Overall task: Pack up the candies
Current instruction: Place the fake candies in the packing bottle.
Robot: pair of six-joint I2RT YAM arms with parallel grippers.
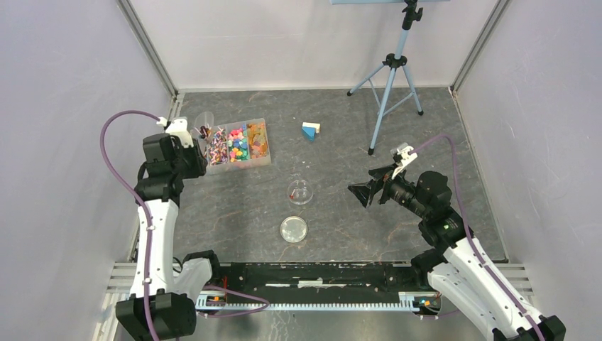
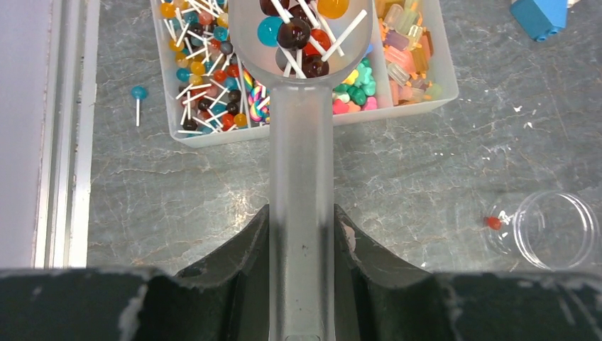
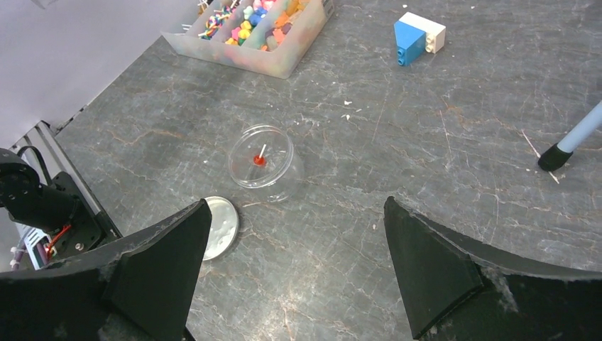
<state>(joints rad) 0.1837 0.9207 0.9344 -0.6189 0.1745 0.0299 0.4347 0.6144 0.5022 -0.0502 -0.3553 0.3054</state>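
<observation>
My left gripper (image 1: 193,142) (image 2: 302,213) is shut on the handle of a clear plastic scoop (image 2: 301,142). The scoop bowl holds several lollipop candies (image 2: 294,32) above a clear divided tray (image 1: 261,162) (image 2: 397,110). The tray's compartments hold many multicoloured candies (image 2: 213,64). An open clear jar (image 1: 300,192) (image 2: 554,229) (image 3: 261,160) stands mid-table with one red lollipop inside. Its round lid (image 1: 294,229) (image 3: 216,227) lies flat in front of it. My right gripper (image 1: 362,190) (image 3: 295,202) is open and empty, above the table to the right of the jar.
A blue-and-white block (image 1: 310,130) (image 3: 419,35) lies behind the jar. A tripod (image 1: 389,78) stands at the back right, one foot (image 3: 561,153) near my right gripper. A loose blue lollipop (image 2: 138,92) lies left of the tray.
</observation>
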